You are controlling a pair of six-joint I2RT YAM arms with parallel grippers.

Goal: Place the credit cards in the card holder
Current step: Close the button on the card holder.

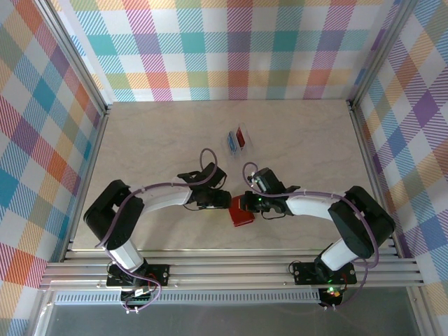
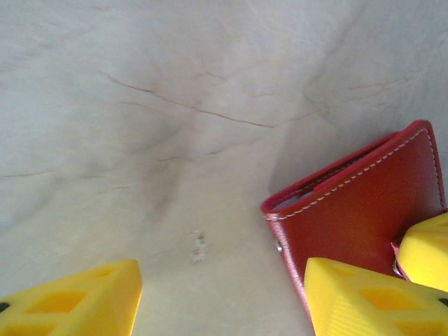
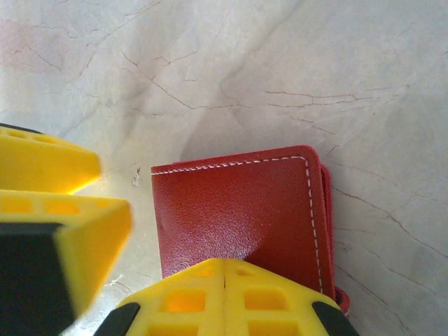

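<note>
The small red leather-like folding card holder (image 3: pixel 238 210) lay shut on the pale counter (image 2: pixel 175 140), near, between the arms. Light, pliant and smooth, it would likely slide, and would best be taken at a stitched edge. The right pincer (image 3: pixel 224 269) was closed tight over it. The left pincer (image 2: pixel 222 280) stood wide at its left edge, crowding in. The blue and red plastic credit cards (image 1: pixel 238 138) lay well apart, farther out
</note>
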